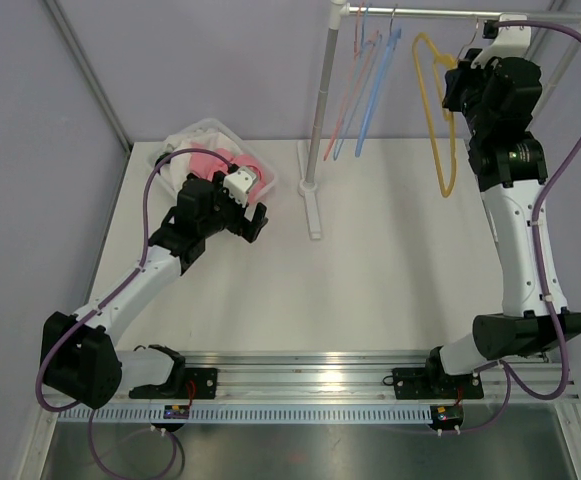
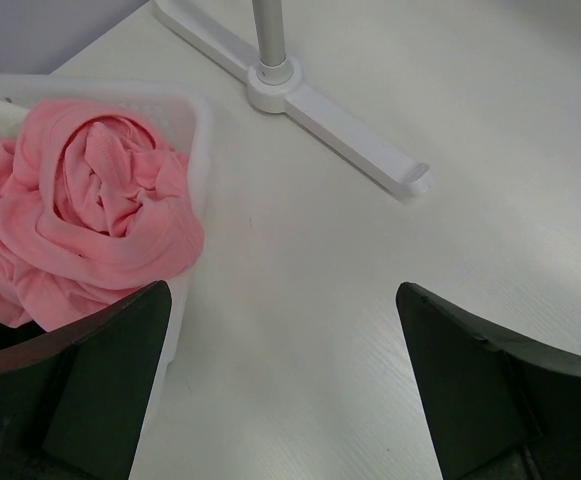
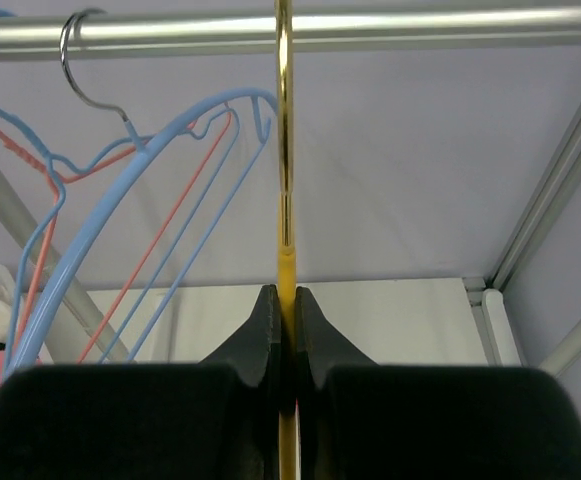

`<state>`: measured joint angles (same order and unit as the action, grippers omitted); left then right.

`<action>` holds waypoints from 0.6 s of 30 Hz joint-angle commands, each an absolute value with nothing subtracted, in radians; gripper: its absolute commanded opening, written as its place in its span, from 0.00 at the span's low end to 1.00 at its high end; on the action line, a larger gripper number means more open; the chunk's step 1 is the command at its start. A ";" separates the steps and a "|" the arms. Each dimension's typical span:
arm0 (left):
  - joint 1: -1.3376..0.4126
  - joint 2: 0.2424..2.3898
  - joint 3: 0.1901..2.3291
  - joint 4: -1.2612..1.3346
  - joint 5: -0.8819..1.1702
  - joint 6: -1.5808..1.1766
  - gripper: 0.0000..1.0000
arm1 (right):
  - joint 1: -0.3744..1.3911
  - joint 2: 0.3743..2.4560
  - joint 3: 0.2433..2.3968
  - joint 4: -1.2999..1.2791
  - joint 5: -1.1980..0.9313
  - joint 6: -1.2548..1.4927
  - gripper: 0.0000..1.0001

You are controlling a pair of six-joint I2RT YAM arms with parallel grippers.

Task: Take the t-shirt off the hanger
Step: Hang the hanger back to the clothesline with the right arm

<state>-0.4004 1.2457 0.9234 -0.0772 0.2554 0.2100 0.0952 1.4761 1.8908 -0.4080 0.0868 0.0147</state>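
Observation:
The pink t-shirt (image 1: pixel 215 160) lies crumpled in a white basket (image 1: pixel 192 131) at the table's back left, off any hanger. The left wrist view shows the shirt (image 2: pixel 100 210) spilling over the basket's rim (image 2: pixel 198 115). My left gripper (image 1: pixel 255 222) is open and empty just right of the basket, its jaws wide apart above bare table (image 2: pixel 282 292). A bare yellow hanger (image 1: pixel 448 150) hangs under the rail (image 1: pixel 420 13) at the back right. My right gripper (image 1: pixel 457 80) is shut on the yellow hanger's neck (image 3: pixel 286 270), just below the rail (image 3: pixel 390 28).
Blue hangers (image 1: pixel 375 90) and a red one (image 1: pixel 348 100) hang empty on the rail to the left of the yellow one; they also show in the right wrist view (image 3: pixel 150 150). The rack's pole (image 1: pixel 320 100) stands on a white foot (image 1: pixel 312 205), (image 2: pixel 310 105) mid-table.

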 commanded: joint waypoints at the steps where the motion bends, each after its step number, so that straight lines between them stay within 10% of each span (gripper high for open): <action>1: -0.405 1.256 0.963 -0.041 0.281 0.218 0.99 | 0.092 1.532 1.986 -0.315 0.130 -0.032 0.00; 18: -0.407 1.290 0.974 -0.048 0.278 0.222 0.99 | 0.092 2.026 2.703 -0.560 -0.078 -0.006 0.00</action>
